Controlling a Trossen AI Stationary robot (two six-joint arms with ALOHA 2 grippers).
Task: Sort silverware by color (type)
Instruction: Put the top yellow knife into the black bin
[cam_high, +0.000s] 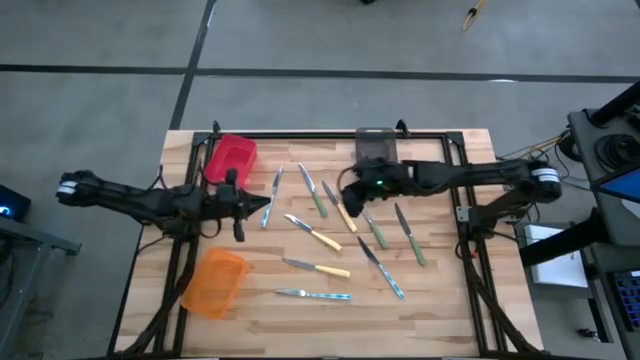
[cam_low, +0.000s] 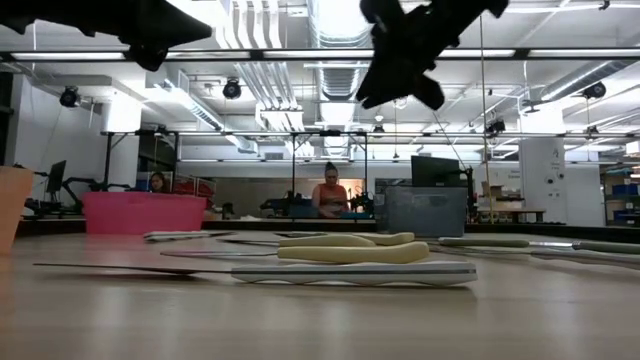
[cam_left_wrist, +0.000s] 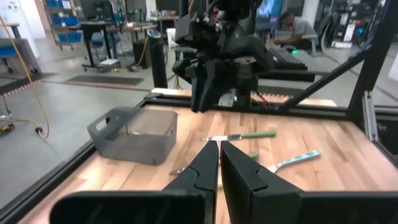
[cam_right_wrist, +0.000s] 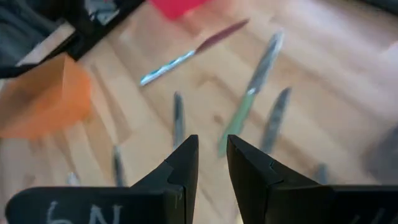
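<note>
My right gripper (cam_high: 347, 186) hangs above the middle of the wooden table (cam_high: 440, 300), just in front of the grey bin (cam_high: 373, 144). Its fingers (cam_right_wrist: 181, 163) stand slightly parted with nothing between them; through the gap I see only bare wood and knives lying below. My left gripper (cam_high: 240, 205) waits near the red bin (cam_high: 231, 159), clenched tight on nothing, its fingers (cam_left_wrist: 205, 163) pressed together.

The silverware is all down on the table, spread between the two arms: a blue-handled knife (cam_high: 268, 203) just beside my left gripper, a green-handled knife (cam_high: 314, 192) beside my right, a yellow-handled knife (cam_high: 342, 210) under my right gripper, more green ones (cam_high: 412, 238) toward the right side, yellow ones (cam_high: 318, 234) in the middle, and a blue one (cam_high: 318, 295) nearest the front edge. The orange bin (cam_high: 214, 283) sits at the front left, with no silverware visible in it.
</note>
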